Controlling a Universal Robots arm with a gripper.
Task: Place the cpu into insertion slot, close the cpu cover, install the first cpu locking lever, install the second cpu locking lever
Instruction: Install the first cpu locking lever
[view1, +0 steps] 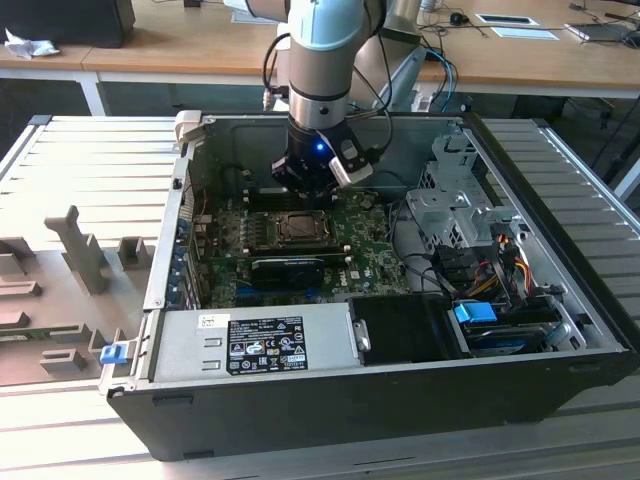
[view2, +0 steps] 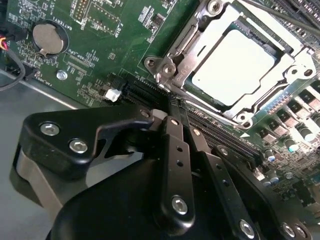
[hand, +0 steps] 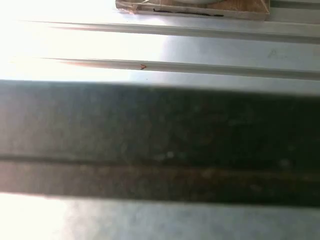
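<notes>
Grey ribbed bench (view1: 60, 160) carries an open computer case (view1: 400, 400); the pincer (view1: 305, 182) hangs over the insertion slot (view1: 297, 228). Second wrist view: cpu (view2: 234, 67) seated under the closed cpu cover (view2: 280, 67), pincer (view2: 175, 112) fingers together, holding nothing

The cpu (view2: 233, 67) sits in the insertion slot (view2: 172, 75), with the cpu cover (view2: 280, 60) over it.

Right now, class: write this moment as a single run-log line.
cpu: seated in insertion slot | cpu cover: closed over it | pincer: shut, empty, beside the socket
</notes>
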